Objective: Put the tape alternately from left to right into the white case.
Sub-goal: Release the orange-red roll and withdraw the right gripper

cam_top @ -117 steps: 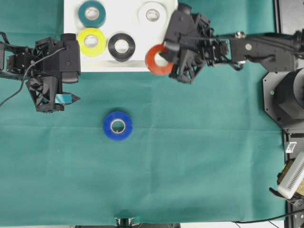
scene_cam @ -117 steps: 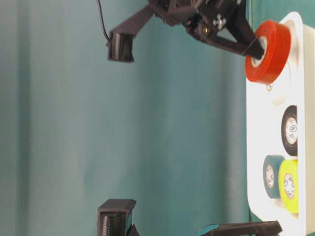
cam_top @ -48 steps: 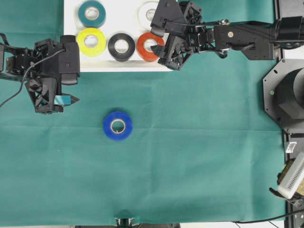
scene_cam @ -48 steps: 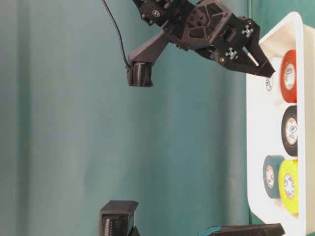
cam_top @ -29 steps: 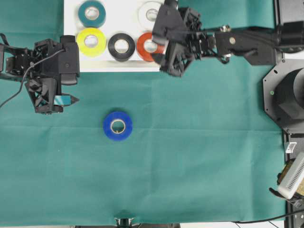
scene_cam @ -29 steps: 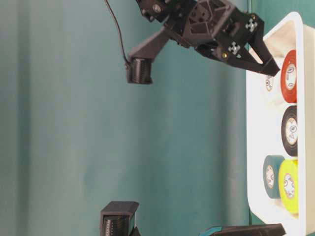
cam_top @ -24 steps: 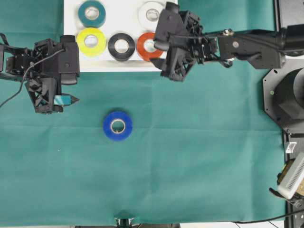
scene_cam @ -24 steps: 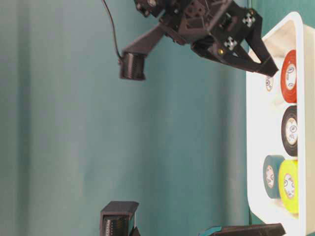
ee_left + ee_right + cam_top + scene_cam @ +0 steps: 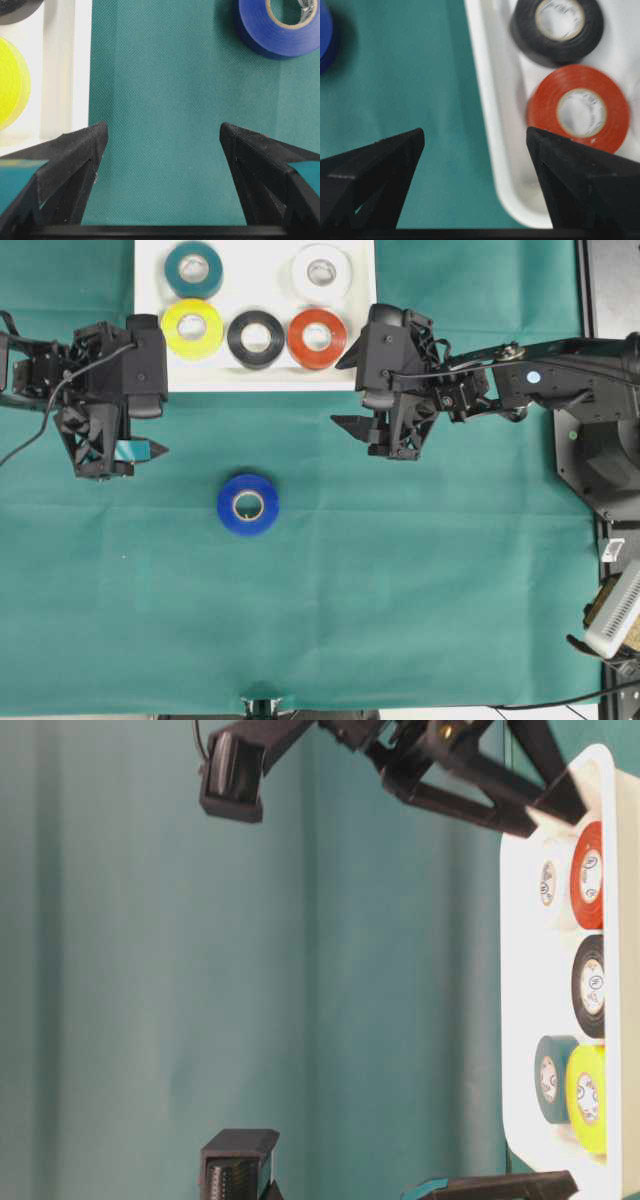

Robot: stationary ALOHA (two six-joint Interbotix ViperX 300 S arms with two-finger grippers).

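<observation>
The white case (image 9: pixel 250 383) at the table's far edge holds teal (image 9: pixel 194 268), white (image 9: pixel 321 272), yellow (image 9: pixel 192 327), black (image 9: pixel 256 338) and red-orange tape (image 9: pixel 317 337). The blue tape (image 9: pixel 248 504) lies flat on the green cloth, outside the case. My right gripper (image 9: pixel 340 393) hovers open and empty beside the case's near right corner (image 9: pixel 485 100), with the red-orange tape (image 9: pixel 545 107) just past one finger. Left of the blue tape (image 9: pixel 255 35), my left gripper (image 9: pixel 163 132) is open over bare cloth, holding nothing.
Green cloth covers the table. The right arm's base and some equipment (image 9: pixel 610 615) stand along the right edge. The left arm's cable (image 9: pixel 40 420) trails off to the left.
The right gripper has drawn back out of the case, toward the near side, leaving the red-orange tape lying flat beside the black one. The left arm has not moved.
</observation>
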